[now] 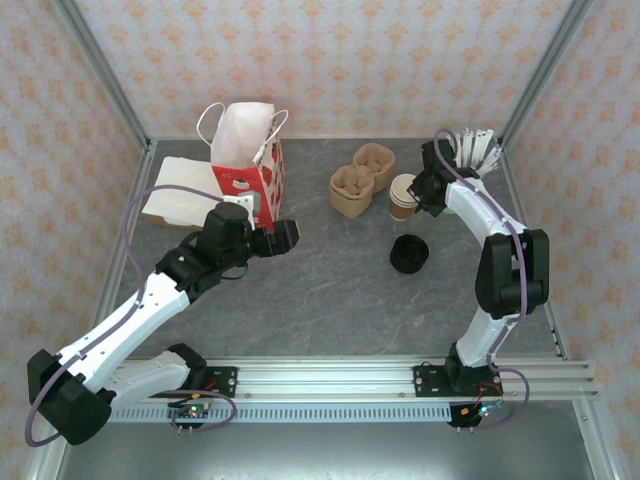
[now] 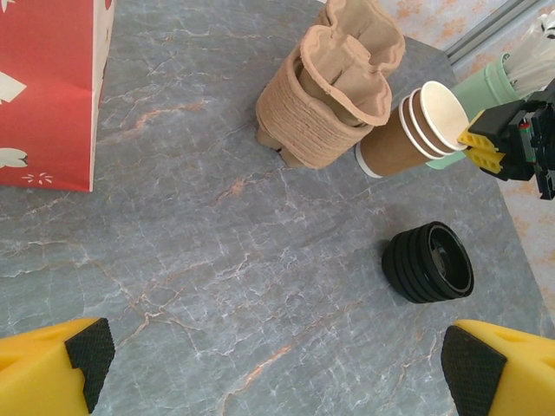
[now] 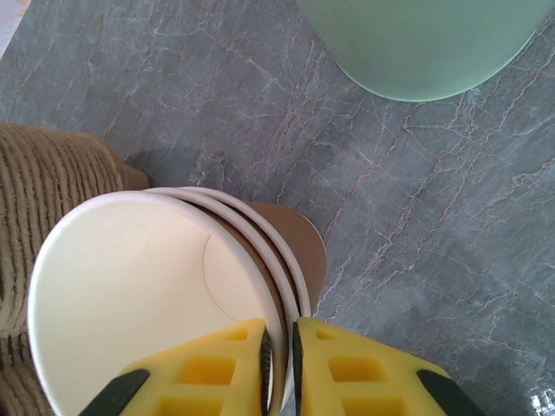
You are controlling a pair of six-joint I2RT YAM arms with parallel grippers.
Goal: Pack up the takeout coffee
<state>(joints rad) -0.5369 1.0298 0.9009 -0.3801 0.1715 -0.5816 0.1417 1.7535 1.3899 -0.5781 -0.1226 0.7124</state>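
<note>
Right hand [image 3: 279,334] pinched almost closed on rim of nested paper cups [image 3: 147,286], one finger inside top cup, other outside. Cups open-topped, stood on worktop [image 1: 330,290] just beside pulp carrier [image 1: 358,180]. Black lids [image 1: 408,254] sat stacked on worktop nearer arm bases, apart from cups. Green stirrer cup [image 1: 478,150] was just beyond right hand, at far right corner. Left hand [image 1: 287,234] spread wide, held nothing, hovered over worktop by red bag [image 1: 250,170].

No lettering, brand or number legible to us. Red paper bag [image 1: 257,185], far-left part of the table [image 1: 330,290]: white printed shapes only, nothing we can read.
</note>
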